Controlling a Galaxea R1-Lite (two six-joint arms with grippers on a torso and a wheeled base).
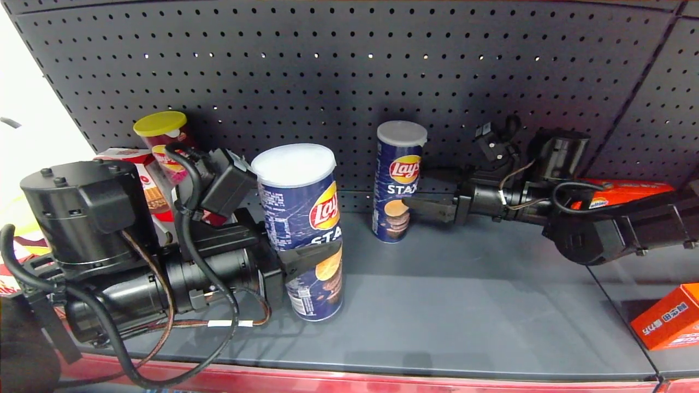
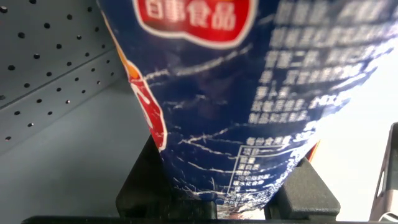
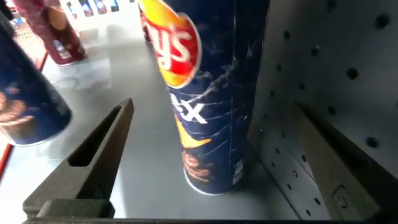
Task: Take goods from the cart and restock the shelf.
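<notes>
Glossy blue cylindrical can (image 1: 300, 207) clamped in left gripper (image 2: 224, 196), perforated metal backboard (image 1: 349, 65)

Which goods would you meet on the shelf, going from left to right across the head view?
yellow-lidded can → near blue can → far blue can → orange box

Head camera: I look forward and down across the grey metal shelf (image 1: 464, 305). Left wrist camera: almost against the nearer dark-blue cylindrical crisp can (image 2: 249, 93). Right wrist camera: close on the farther dark-blue crisp can (image 3: 211, 93); the head view shares both.
</notes>
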